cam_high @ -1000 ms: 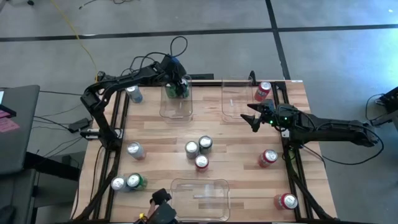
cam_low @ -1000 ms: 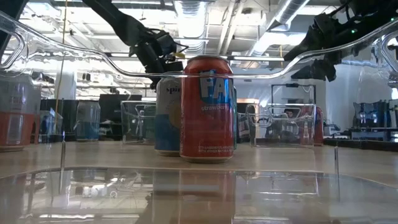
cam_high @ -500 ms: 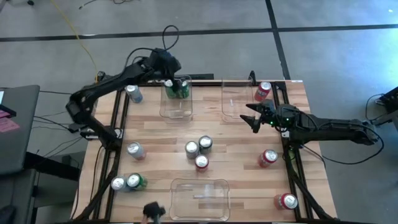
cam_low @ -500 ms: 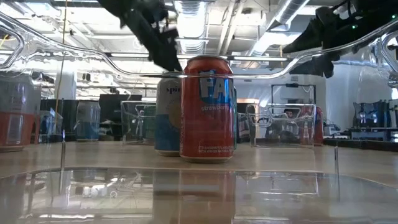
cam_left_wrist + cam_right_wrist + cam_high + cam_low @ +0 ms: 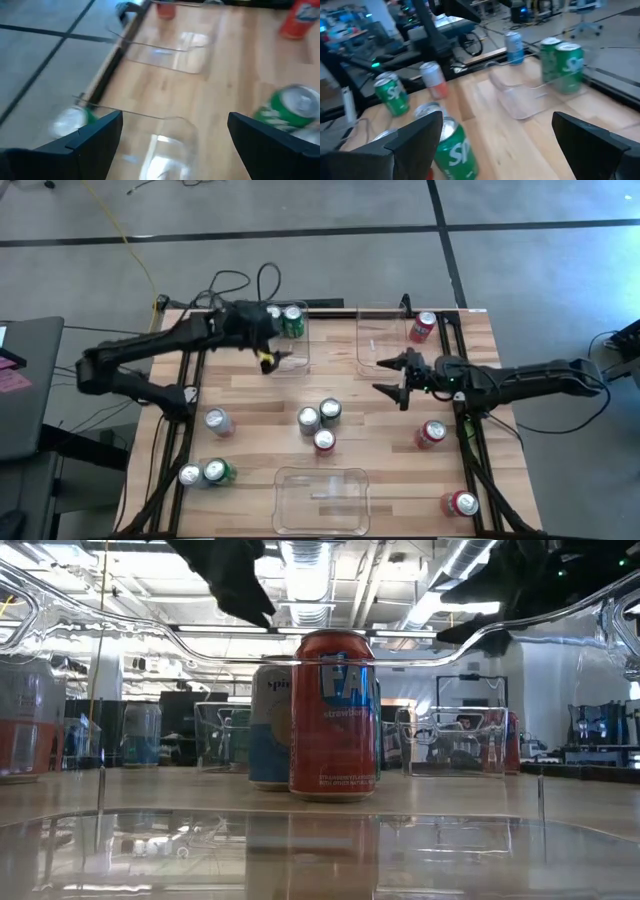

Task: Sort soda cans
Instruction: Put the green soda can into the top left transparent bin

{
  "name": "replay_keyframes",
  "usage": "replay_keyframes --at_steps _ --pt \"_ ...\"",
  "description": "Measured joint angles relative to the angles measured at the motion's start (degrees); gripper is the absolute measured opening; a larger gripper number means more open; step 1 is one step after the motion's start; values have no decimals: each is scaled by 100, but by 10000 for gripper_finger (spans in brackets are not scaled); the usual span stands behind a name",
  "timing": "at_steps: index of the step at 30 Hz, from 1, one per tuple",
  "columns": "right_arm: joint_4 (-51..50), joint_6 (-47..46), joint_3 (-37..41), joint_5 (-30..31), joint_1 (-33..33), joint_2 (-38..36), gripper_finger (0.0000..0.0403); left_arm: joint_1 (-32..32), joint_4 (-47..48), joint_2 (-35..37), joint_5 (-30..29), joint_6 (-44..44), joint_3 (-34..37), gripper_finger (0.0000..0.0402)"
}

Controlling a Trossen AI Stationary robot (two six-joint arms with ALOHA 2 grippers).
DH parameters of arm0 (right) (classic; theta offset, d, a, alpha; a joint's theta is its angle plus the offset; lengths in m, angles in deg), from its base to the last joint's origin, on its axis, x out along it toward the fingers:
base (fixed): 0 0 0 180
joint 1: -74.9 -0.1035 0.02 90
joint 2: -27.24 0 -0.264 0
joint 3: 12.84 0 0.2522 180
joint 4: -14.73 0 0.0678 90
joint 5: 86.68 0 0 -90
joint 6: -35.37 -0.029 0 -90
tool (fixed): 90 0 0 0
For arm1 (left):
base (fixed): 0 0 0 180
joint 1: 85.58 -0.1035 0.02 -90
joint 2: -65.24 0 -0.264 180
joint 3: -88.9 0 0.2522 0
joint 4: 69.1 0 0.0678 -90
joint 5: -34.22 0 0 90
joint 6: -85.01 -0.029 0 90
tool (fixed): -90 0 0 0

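Observation:
Soda cans stand upright on the wooden table. Two green cans (image 5: pixel 290 320) are in the far-left clear bin (image 5: pixel 285 352). A silver can (image 5: pixel 308 418), a green can (image 5: pixel 329 412) and a red can (image 5: pixel 324 441) cluster mid-table. My left gripper (image 5: pixel 276 358) hangs open and empty above that bin's near part; in its wrist view (image 5: pixel 172 145) the bin's wall shows between the fingers. My right gripper (image 5: pixel 384 376) is open and empty beside the far-right bin (image 5: pixel 380 340), pointing toward the cluster (image 5: pixel 452 150).
A third clear bin (image 5: pixel 322 498) sits at the near edge. Red cans (image 5: pixel 432 432) (image 5: pixel 462 503) (image 5: pixel 422 327) stand along the right side. A silver can (image 5: pixel 216 421) and a silver-green pair (image 5: pixel 203 473) stand at the left. A bluish can (image 5: pixel 512 47) stands beside the far-left bin.
My left gripper, open throughout, has risen out of the far-left bin and swung toward the table's near edge, while the green cans stay standing in the bin. My right gripper has moved a little toward the table's left and tipped, still open.

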Motion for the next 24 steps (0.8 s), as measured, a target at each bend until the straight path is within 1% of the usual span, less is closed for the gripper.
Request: replay_keyframes --at_steps 5,8,11,14,16,20,24 --pt "588 0 -15 -421 -27 649 395 574 -1071 454 -35 435 1011 357" --pt "562 -4 -215 -491 -27 1072 395 806 -1699 573 -42 616 1509 357" --pt "512 -50 -449 -491 -27 1480 395 929 -2302 517 -63 634 1836 357" --pt "514 -49 -653 -493 -31 1801 395 965 -2675 258 -23 758 1898 357" --pt "532 23 -769 -510 -96 2014 395 991 -2710 69 128 804 1898 357" --pt "510 315 -923 -875 -274 2474 395 1102 -2726 -193 239 767 1898 357" --pt "508 385 -1081 -912 -372 2829 395 1214 -3039 -395 225 576 1898 357"
